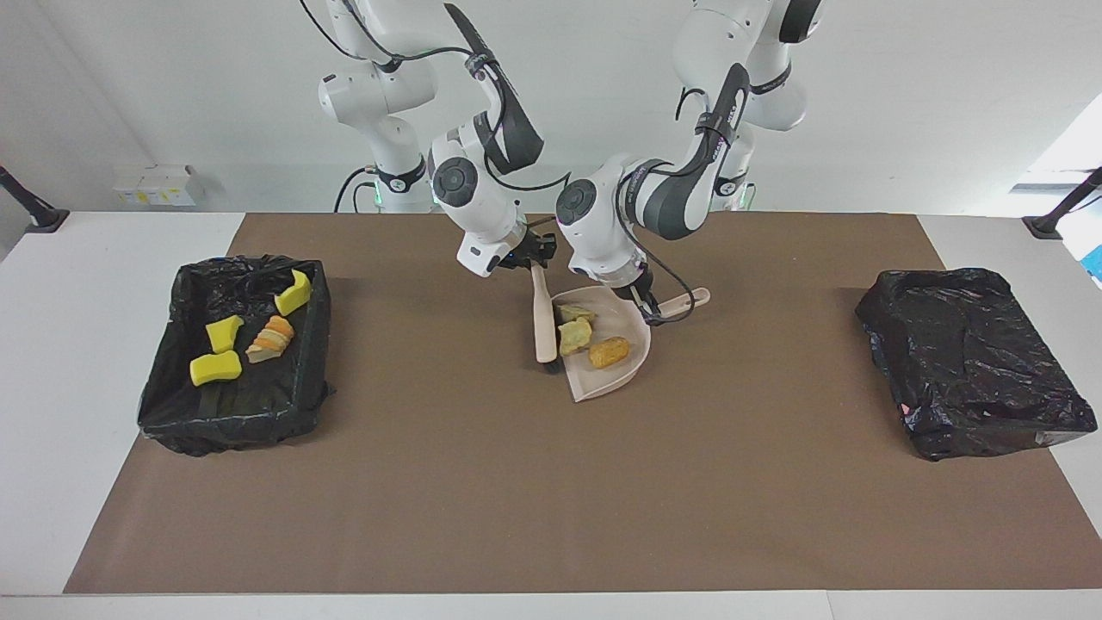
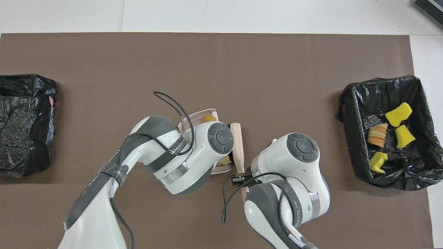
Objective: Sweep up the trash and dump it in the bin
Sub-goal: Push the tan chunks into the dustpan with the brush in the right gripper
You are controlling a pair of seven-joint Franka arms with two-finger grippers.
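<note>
A beige dustpan (image 1: pixel 622 372) lies on the brown mat in the middle of the table, near the robots. Three pieces of trash sit in it: two yellowish sponge chunks (image 1: pixel 575 336) and a golden-brown piece (image 1: pixel 609 351). My left gripper (image 1: pixel 644 301) is shut on the dustpan's handle (image 1: pixel 691 300). My right gripper (image 1: pixel 538 251) is shut on a beige brush (image 1: pixel 544 319), whose dark bristles rest at the pan's edge. In the overhead view the left arm hides most of the dustpan (image 2: pixel 199 116); the brush (image 2: pixel 238 141) and my right gripper (image 2: pixel 241 180) show.
An open bin lined with a black bag (image 1: pixel 172 405) stands at the right arm's end and holds three yellow sponge chunks (image 1: pixel 215 368) and a layered orange piece (image 1: pixel 271 338); it also shows in the overhead view (image 2: pixel 349 114). A black bag-covered box (image 1: pixel 973 370) stands at the left arm's end.
</note>
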